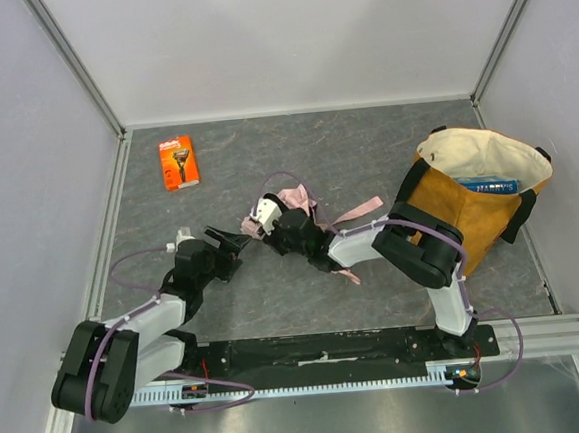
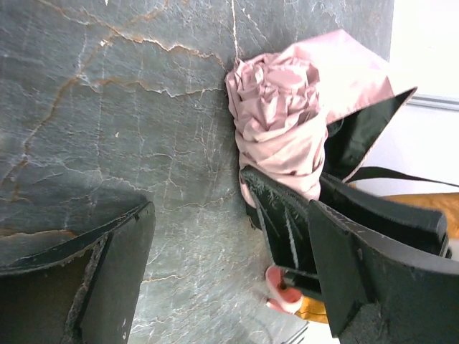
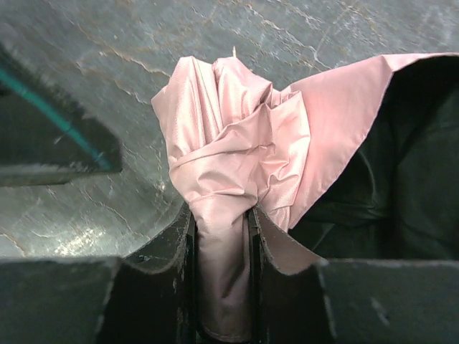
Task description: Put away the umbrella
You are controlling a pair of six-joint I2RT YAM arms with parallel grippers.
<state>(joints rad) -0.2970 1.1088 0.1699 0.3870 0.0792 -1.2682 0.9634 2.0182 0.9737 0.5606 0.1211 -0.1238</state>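
Note:
The umbrella [image 1: 295, 200] is a bunched pale pink bundle on the grey table, left of centre. My right gripper [image 1: 273, 221] reaches in from the right and is shut on it. In the right wrist view the two black fingers [image 3: 172, 251] pinch a fold of the pink fabric [image 3: 222, 165] between them. My left gripper [image 1: 228, 242] stands open just left of the umbrella, holding nothing. In the left wrist view its jaws are spread wide over bare table, with the umbrella [image 2: 287, 115] ahead to the right and a small pink piece [image 2: 281, 292] low beside the right gripper's finger [image 2: 283, 222].
A mustard-yellow tote bag [image 1: 479, 197] with a cream lining stands open at the right, a blue item inside it. An orange razor package [image 1: 177, 162] lies at the back left. White walls close in the table on three sides.

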